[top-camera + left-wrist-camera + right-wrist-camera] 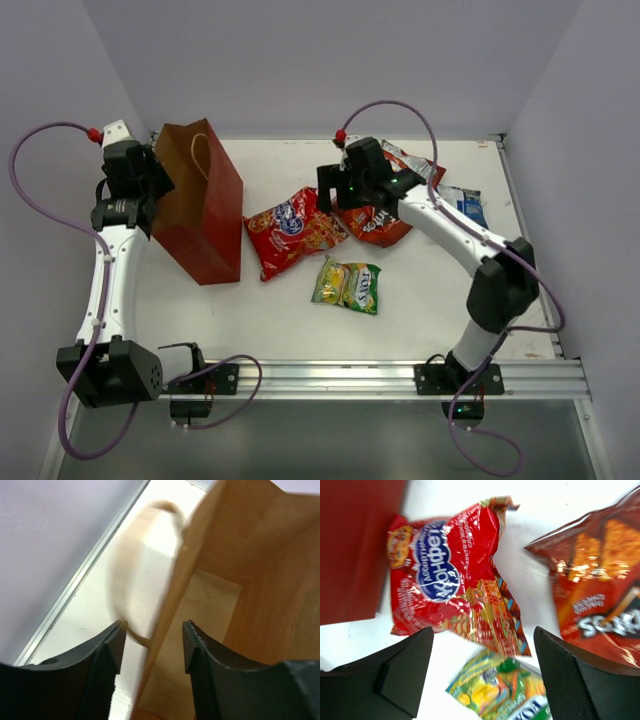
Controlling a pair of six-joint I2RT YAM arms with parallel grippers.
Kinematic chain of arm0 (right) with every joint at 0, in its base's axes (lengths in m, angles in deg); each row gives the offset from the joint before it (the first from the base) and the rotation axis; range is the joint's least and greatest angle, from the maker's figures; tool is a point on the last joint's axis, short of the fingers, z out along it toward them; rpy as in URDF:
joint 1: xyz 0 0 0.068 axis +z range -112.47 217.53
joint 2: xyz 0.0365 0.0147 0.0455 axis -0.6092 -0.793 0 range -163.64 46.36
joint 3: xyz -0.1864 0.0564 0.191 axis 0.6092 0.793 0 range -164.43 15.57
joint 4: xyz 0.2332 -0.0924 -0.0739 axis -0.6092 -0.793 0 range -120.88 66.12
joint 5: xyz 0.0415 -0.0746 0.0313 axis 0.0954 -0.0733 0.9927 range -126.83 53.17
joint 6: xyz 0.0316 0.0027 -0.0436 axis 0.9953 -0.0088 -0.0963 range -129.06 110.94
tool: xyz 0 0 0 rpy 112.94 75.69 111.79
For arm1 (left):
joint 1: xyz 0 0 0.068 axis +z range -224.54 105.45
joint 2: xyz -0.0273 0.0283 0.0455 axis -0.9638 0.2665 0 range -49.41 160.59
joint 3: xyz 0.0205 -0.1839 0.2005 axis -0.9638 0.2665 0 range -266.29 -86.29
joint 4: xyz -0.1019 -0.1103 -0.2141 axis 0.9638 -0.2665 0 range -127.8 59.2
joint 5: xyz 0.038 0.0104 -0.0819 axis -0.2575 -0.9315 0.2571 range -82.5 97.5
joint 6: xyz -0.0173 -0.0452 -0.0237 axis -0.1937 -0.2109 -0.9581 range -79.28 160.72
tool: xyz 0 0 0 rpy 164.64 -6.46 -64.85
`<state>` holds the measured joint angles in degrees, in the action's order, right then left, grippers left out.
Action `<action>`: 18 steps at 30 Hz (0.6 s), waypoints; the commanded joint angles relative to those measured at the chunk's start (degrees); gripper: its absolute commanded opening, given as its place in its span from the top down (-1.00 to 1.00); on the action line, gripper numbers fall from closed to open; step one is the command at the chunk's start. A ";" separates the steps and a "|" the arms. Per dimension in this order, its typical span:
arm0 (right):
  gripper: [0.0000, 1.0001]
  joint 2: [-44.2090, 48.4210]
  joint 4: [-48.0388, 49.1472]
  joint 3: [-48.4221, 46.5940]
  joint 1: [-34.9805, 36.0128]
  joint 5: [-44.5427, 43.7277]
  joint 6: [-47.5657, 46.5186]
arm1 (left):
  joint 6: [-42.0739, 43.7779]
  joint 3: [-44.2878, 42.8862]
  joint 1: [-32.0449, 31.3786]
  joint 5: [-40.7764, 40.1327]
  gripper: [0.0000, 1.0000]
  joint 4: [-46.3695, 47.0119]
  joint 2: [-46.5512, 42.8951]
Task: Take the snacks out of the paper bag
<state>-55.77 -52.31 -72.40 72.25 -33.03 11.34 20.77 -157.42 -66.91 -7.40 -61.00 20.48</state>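
**Unloading looks nearly finished**

Nearest you lies the green-yellow foil snack packet, with the red crinkly candy bag beyond it. Your right gripper hovers above them, wide open and empty. Your left gripper straddles the tall red-brown paper bag wall, jaws loosely apart. Next, check inside.

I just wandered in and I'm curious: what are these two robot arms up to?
They are emptying the tall red-brown paper bag. The left hand sits open astride one of its walls. The right hand hovers open over a red foil bag with a blue label, a dark red chip bag and a green-yellow foil bag, all out on the white table.
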 commanded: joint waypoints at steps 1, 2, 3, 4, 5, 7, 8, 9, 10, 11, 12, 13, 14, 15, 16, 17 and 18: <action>-0.71 10.18 -6.37 -3.18 0.17 -5.10 -3.00 | 0.87 -3.31 0.01 0.66 -0.11 -0.04 -1.24; -0.73 13.41 -7.16 -3.18 0.09 -6.15 -3.18 | 0.96 -3.74 0.01 0.74 -0.12 -0.30 -1.33; -0.75 15.36 -8.21 -2.92 0.17 -6.77 -3.26 | 0.96 -3.84 0.01 0.83 -0.12 -0.65 -1.42; -0.80 17.29 -8.40 -2.48 0.17 -7.22 -3.26 | 1.05 -4.01 0.01 0.92 -0.13 -0.74 -1.59; -0.81 19.31 -8.40 -1.78 0.17 -7.57 -3.35 | 1.13 -4.10 0.01 1.01 -0.13 -0.92 -1.77; -0.88 25.20 -8.40 -0.02 0.17 -8.71 -3.27 | 1.40 -4.54 0.01 1.18 -0.14 -1.44 -2.04; -0.90 27.14 -8.40 0.51 0.17 -8.98 -3.26 | 1.49 -4.63 0.01 1.27 -0.14 -1.53 -2.12; -0.92 30.29 -8.40 1.30 0.17 -9.50 -3.35 | 1.49 -4.89 0.01 1.62 -0.14 -1.88 -2.38; -0.95 31.80 -8.49 1.56 0.17 -9.77 -3.35 | 1.57 -5.50 0.01 1.80 -0.14 -2.23 -2.39; -0.96 33.29 -8.49 2.09 0.17 -9.94 -3.53 | 1.66 -5.94 0.01 1.97 -0.15 -2.58 -2.47; -0.98 34.61 -8.58 2.27 0.17 -10.47 -3.62 | 1.75 -6.38 0.01 2.58 -0.15 -3.28 -2.48; -0.98 37.24 -8.58 2.44 0.17 -11.52 -3.79 | 1.93 -7.34 0.01 2.85 -0.18 -3.55 -2.65; -0.98 38.48 -8.58 2.62 0.17 -12.05 -3.97 | 2.10 -7.96 0.01 3.29 -0.24 -3.90 -3.09; -0.98 39.71 -8.84 2.53 0.17 -12.58 -4.40 | 2.28 -8.49 0.01 4.34 -0.30 -4.78 -3.18; -0.98 42.07 -8.84 2.45 0.17 -13.89 -4.76 | 2.54 -9.63 0.01 4.87 -0.42 -5.31 -3.53; -0.98 43.23 -8.93 2.45 0.17 -14.51 -4.93 | 2.80 -10.25 0.01 5.40 -0.50 -5.75 -3.79; -0.98 44.37 -8.93 2.36 0.17 -15.30 -5.72 | 2.81 -10.78 0.01 6.62 -0.57 -6.71 -4.58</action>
<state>-14.11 -60.41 -70.54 72.30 -44.12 7.89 22.17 -164.28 -66.91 -4.03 -66.00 18.90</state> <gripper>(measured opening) 0.987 0.764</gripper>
